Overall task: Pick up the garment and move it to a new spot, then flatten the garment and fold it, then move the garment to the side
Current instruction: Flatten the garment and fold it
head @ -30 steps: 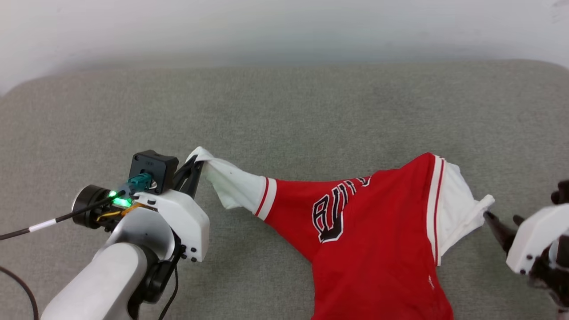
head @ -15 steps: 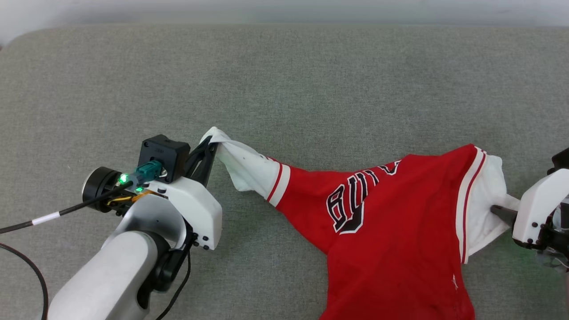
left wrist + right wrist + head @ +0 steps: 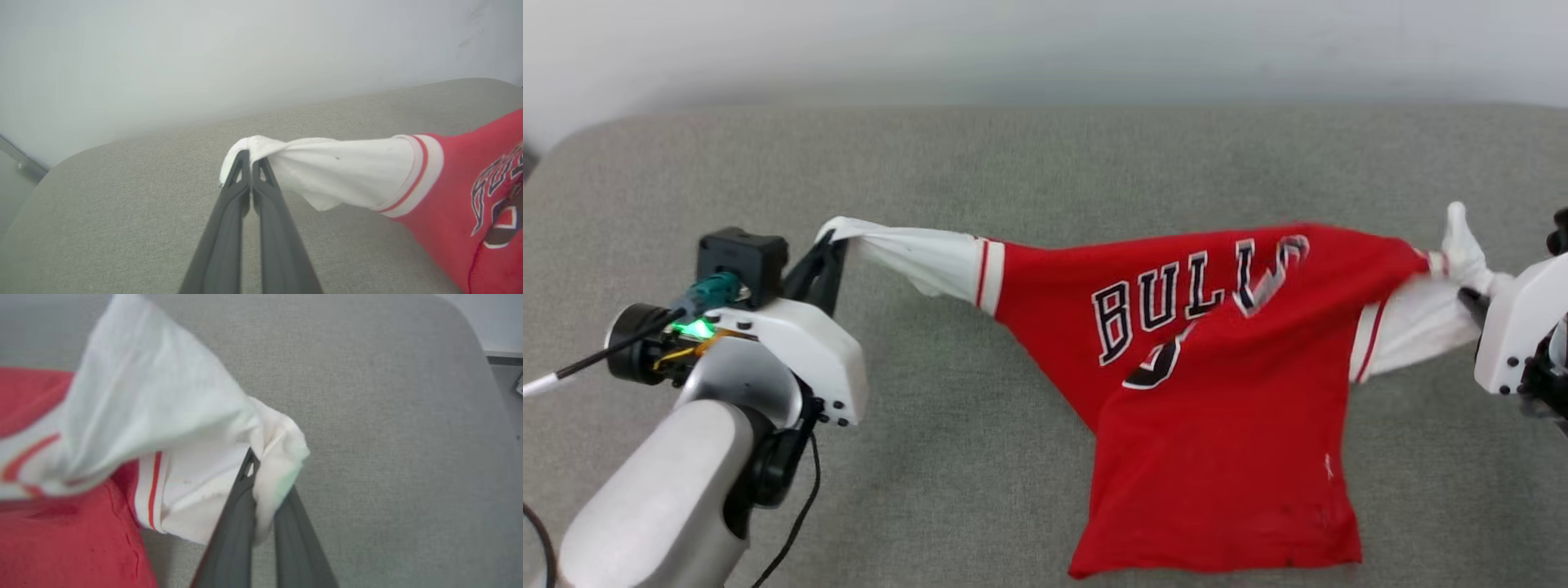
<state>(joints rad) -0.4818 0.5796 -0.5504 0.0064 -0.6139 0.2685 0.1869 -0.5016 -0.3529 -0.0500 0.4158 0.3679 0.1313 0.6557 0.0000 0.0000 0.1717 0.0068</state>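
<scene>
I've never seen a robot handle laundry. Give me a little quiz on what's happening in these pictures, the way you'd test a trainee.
1. True or false: the left fingers are clamped on a white sleeve of the red jersey.
2. Which word is printed on the jersey? A) BULLS B) HEAT C) LAKERS
3. Fill in: the right fingers pinch the jersey's other ____.
Key: 1 true; 2 A; 3 sleeve.

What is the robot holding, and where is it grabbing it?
The red jersey: the left gripper pinches one white sleeve end, the right gripper the other.
</scene>
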